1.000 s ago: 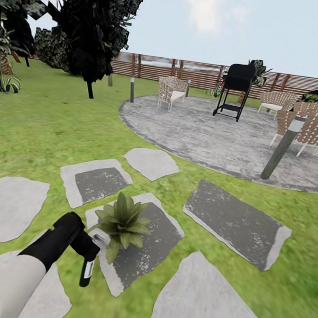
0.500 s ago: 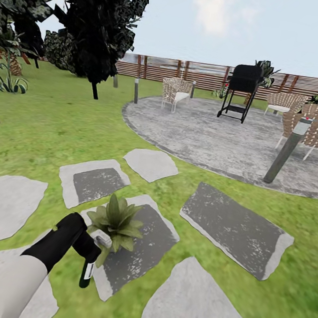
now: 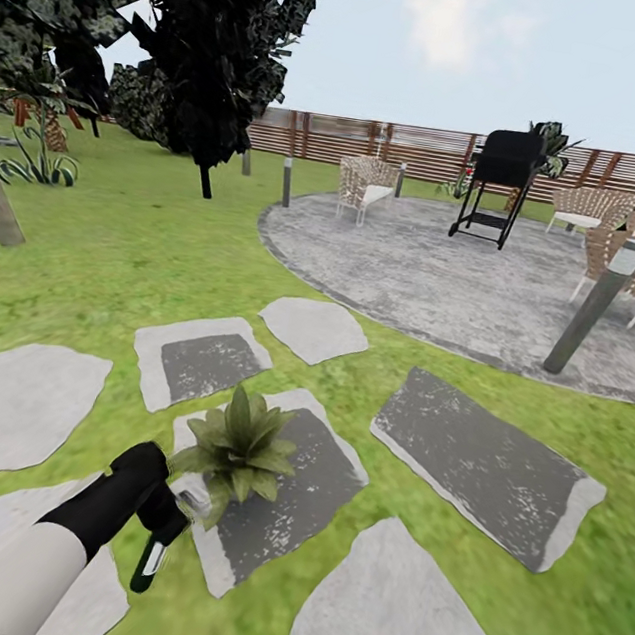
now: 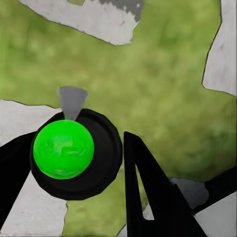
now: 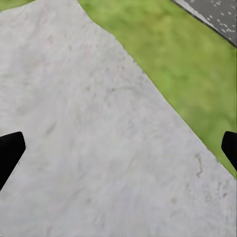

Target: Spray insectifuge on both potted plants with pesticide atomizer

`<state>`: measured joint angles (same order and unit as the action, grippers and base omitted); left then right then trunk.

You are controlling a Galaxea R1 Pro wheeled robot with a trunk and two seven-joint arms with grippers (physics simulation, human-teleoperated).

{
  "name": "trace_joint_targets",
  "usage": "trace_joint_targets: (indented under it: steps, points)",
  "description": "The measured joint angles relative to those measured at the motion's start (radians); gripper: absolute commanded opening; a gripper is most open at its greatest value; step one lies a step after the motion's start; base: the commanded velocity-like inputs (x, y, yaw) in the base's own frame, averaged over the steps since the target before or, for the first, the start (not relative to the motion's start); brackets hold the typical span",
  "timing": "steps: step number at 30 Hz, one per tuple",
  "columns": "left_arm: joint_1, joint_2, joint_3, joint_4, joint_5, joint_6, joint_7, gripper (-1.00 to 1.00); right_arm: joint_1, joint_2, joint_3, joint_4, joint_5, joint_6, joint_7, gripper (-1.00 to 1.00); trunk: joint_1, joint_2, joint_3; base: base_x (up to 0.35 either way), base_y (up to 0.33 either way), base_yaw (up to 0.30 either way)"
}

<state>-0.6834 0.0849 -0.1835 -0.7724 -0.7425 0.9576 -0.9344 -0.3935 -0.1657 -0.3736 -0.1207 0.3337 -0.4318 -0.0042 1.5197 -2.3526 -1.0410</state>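
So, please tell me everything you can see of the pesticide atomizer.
The pesticide atomizer is a slim dark bottle with a pale label patch. It hangs tilted below the left hand, which is closed on its upper end, above the grass beside the potted plant. In the left wrist view its end is a glossy bright green dome inside a black round collar, held between the black fingers.

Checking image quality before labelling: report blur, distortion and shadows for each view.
Head view: wide-angle, bollard light leans, flat lighting, no cast shadows. Left wrist view: atomizer near the lens, soft-edged; lawn blurred. Right wrist view: stepping stone evenly lit, slightly soft.
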Motion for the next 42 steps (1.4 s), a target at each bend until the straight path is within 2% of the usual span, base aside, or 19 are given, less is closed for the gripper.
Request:
trace_joint_targets:
  steps: [2,5,14,17,38,42]
  points:
    - [0.0,-0.004,0.004,0.005,0.008,0.003,0.038,-1.0,0.0,0.0,0.0,0.0,0.0,0.0,0.0,1.0,0.0,0.0,0.0,0.0,0.0,0.012]
    - [0.0,-0.006,0.007,0.001,0.009,0.005,0.042,-1.0,0.0,0.0,0.0,0.0,0.0,0.0,0.0,1.0,0.0,0.0,-0.001,0.0,0.0,0.002]
    - [0.0,-0.006,0.007,-0.001,0.009,0.007,0.043,-1.0,0.0,0.0,0.0,0.0,0.0,0.0,0.0,1.0,0.034,-0.063,-0.042,0.0,0.0,0.0]
    - [0.0,-0.006,0.007,-0.004,0.009,0.007,0.043,-1.0,0.0,0.0,0.0,0.0,0.0,0.0,0.0,1.0,0.035,-0.063,-0.047,0.0,0.0,0.0]
    - [0.0,-0.01,0.001,-0.005,0.012,0.009,0.041,-1.0,0.0,0.0,0.0,0.0,0.0,0.0,0.0,1.0,0.034,-0.063,-0.049,0.15,0.0,0.0]
    - [0.0,-0.023,-0.003,-0.007,0.014,0.014,0.04,-1.0,0.0,0.0,0.0,0.0,0.0,0.0,0.0,1.0,0.034,-0.063,-0.049,0.103,0.0,0.0]
